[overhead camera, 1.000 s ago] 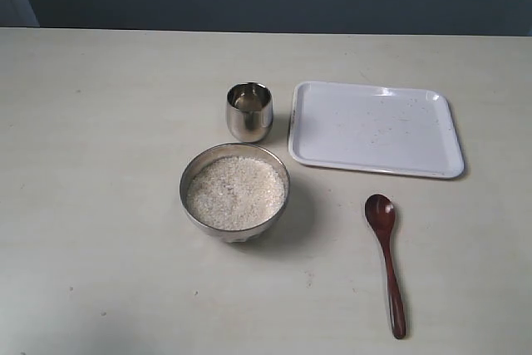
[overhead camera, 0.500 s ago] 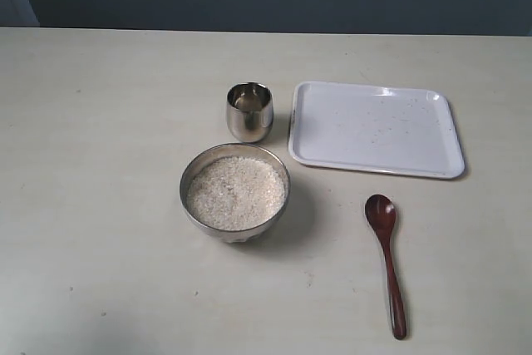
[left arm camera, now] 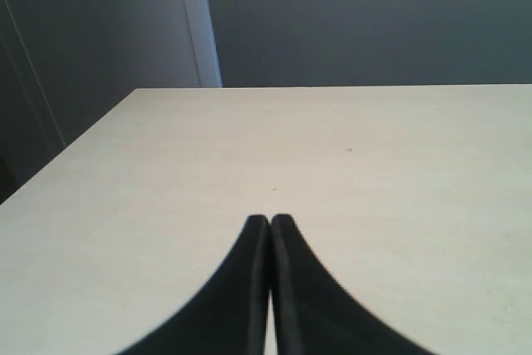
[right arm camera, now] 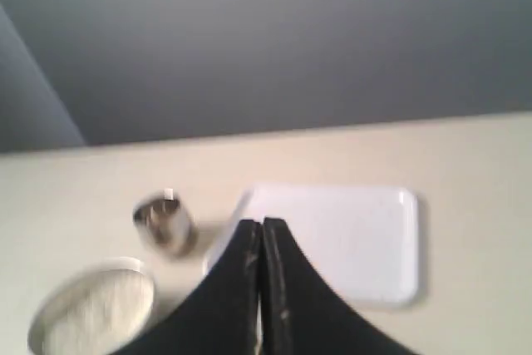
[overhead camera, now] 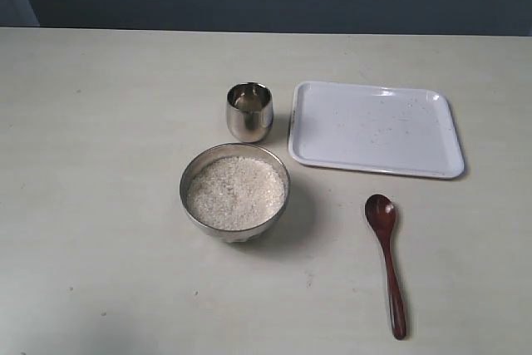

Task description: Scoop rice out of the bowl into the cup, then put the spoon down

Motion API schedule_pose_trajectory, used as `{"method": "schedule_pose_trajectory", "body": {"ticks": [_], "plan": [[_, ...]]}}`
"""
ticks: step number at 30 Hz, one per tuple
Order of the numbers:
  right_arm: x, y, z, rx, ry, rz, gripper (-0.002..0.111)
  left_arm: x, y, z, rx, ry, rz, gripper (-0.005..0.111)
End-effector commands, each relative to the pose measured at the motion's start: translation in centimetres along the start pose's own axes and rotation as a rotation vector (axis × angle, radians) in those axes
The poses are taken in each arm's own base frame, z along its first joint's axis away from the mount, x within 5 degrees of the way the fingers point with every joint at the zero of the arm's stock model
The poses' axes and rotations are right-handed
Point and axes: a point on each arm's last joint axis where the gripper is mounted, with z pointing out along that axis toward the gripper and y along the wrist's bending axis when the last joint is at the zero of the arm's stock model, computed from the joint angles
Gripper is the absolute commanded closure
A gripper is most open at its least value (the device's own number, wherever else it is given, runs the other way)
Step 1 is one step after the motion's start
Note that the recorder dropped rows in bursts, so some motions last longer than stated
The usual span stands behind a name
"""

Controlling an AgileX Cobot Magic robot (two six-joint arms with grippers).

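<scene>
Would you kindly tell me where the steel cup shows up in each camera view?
Exterior view: the cup stands beyond the bowl, just left of the white tray.
Left wrist view: not in it.
Right wrist view: the cup sits between bowl and tray.
Shared landmark: the white tray.

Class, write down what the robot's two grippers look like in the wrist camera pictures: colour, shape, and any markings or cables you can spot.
The left gripper is matte black: two smooth halves, broad at the base, curving in to slim rounded tips. The right gripper has the same colour and shape, with a few pale flecks along its inner edges. No cables, labels or arm links show in any view.
</scene>
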Motion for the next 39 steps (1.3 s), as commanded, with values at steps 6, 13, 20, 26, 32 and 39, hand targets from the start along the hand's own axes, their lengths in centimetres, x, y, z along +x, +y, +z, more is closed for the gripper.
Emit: {"method": "schedule_pose_trajectory", "body": {"ticks": [6,13,20,26,32,39], "plan": [[-0.9,-0.3,9.3,-0.010,0.725,-0.052,0.109,-0.3,0.0,-0.1,-0.004,-0.021,-0.003,0.106],[3.3,-0.6,15.3,-0.095,1.102,0.012,0.109,-0.3,0.0,-0.1,-0.004,-0.021,-0.003,0.106],[7.4,0.6,18.7,-0.010,1.263,-0.075,0.109,-0.3,0.0,-0.1,-0.004,-0.021,-0.003,0.106],[10.1,3.5,19.5,0.061,1.198,-0.091,0.109,-0.3,0.0,-0.1,-0.004,-0.021,-0.003,0.106],[12.5,3.9,19.3,0.069,1.216,-0.142,0.109,-0.3,0.0,-0.1,0.000,-0.021,-0.008,0.106],[15.4,3.1,19.7,0.119,1.321,-0.154,0.105,-0.3,0.0,-0.1,0.000,-0.021,-0.008,0.106]]}}
